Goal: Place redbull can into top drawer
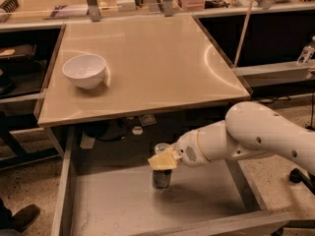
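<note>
The redbull can [161, 177] is held upright inside the open top drawer [118, 205], near the drawer's back middle, just below the front edge of the beige tabletop [147, 68]. Its shiny top shows above the fingers and its dark lower body below them. My gripper [165, 160] reaches in from the right on a white arm [256, 136]. Its yellowish fingers [162, 160] are shut around the can's upper part. The can's base is still above the drawer's grey bottom.
A white bowl [85, 70] sits on the tabletop's left side. The drawer's side walls [61, 191] run along left and right, its front rim [231, 225] at the bottom. Shelves and clutter stand behind the table. A shoe [19, 218] shows at the lower left.
</note>
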Controlling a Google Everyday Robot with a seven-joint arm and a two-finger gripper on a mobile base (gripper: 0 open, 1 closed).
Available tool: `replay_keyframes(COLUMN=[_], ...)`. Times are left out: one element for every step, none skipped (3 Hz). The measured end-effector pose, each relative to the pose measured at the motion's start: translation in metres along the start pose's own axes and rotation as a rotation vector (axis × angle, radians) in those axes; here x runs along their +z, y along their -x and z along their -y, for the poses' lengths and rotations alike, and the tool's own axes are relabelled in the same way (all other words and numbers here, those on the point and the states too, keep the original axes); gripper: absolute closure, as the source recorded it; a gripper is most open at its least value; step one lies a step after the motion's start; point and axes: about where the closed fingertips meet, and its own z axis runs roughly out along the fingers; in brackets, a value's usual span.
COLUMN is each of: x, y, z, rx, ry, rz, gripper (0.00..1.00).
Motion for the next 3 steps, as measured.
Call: replay_keyframes(x=[0.008,0.009,0.005], y=[0.001,0.006,0.008], z=[0.009,0.016,0.02], rx=[-0.012,-0.034,-0.045], ry=[-0.059,-0.116,-0.172], rz=[0.018,0.038,0.056], gripper=[1.0,1.0,1.0])
